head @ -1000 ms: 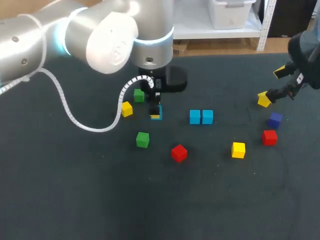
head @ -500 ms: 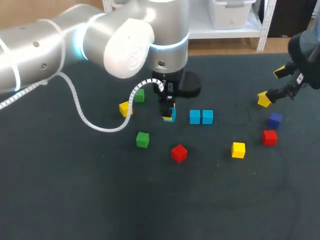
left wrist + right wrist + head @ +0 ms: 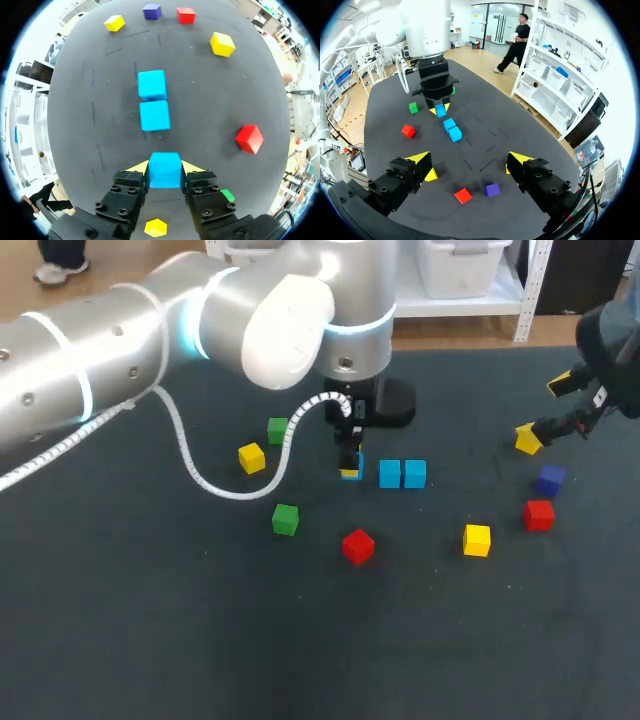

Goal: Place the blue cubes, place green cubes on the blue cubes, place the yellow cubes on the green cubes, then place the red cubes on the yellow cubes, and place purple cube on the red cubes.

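Left gripper (image 3: 165,169): clamped on blue cube (image 3: 165,172), near table (image 3: 200,640) centre, just short of blue pair (image 3: 154,115). Right gripper (image 3: 470,160): apart, near right edge. Advice: set cube flush, in line with pair; lift straight.

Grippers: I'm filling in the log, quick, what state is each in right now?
Left gripper: shut on a blue cube.
Right gripper: open, holding nothing.
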You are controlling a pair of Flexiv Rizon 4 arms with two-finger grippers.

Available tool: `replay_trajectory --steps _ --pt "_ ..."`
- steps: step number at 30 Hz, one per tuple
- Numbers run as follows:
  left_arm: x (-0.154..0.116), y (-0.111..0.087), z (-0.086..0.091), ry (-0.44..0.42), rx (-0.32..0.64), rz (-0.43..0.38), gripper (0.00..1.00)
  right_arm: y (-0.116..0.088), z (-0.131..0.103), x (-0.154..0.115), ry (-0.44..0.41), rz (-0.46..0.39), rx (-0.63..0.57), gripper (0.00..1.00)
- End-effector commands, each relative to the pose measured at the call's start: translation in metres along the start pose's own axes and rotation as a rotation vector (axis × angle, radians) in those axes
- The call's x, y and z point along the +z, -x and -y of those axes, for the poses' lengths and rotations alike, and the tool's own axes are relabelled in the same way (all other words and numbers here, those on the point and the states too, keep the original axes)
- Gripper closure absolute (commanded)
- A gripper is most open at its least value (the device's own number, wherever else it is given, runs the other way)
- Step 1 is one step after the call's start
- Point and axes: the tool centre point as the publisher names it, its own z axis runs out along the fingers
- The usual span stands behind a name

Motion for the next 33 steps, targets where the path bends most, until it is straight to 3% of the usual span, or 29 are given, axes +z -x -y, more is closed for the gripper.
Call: replay_trajectory --steps 1,17,33 --pt "-0.002 0.01 -0.015 -0.085 -0.026 -0.029 1.0 -0.001 0.0 0.0 -0.001 0.002 0.0 0.0" --pt "0.006 0.016 -0.01 -0.176 -0.095 -0.046 1.0 -0.001 0.0 0.0 -0.001 0.002 0.0 0.0" --pt "0.013 0.017 -0.014 -0.186 -0.144 -0.033 1.0 -0.001 0.0 0.0 -0.001 0.002 0.0 0.0"
